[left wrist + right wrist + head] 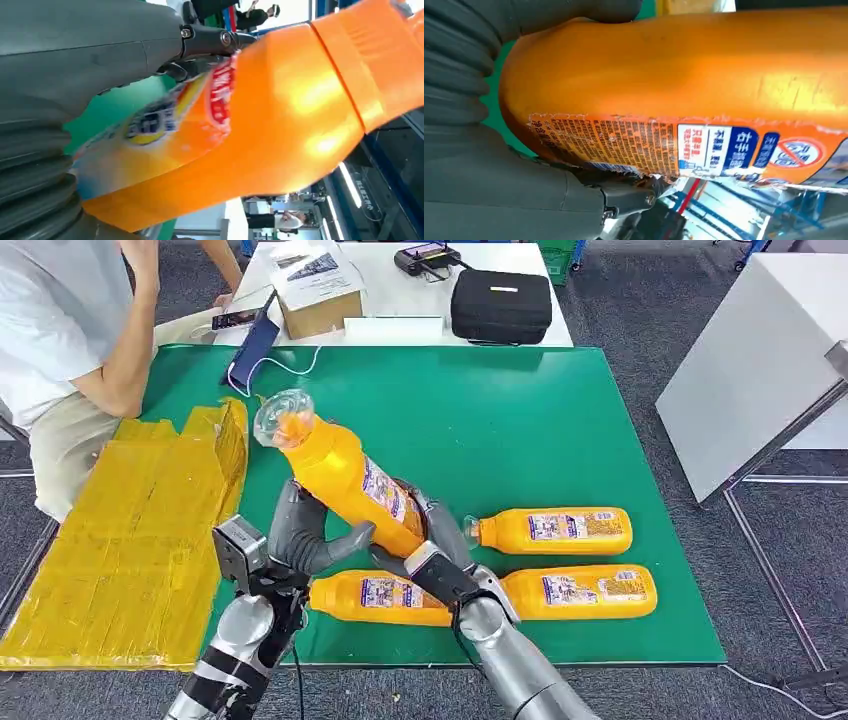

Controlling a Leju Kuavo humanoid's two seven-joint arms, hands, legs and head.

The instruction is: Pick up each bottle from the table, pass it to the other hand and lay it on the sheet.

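Observation:
An orange bottle [340, 475] with a clear cap is raised at a tilt over the green mat [520, 410], cap pointing to the far left. My left hand [300, 535] is open beside its lower body on the left, and my right hand [432, 540] grips its base from the right. In the left wrist view the bottle [280, 110] lies against my left hand [75, 60]. In the right wrist view the labelled bottle [674, 75] sits in my right hand [499, 190]. The yellow sheet [130, 530] lies on the left with nothing on it.
Three more orange bottles lie on the mat: one [550, 530] to the right, one [585, 590] nearer the front edge, one [380, 595] under my hands. A seated person [60, 330] is at the far left. A cardboard box [320, 295] and black case [500, 305] stand behind.

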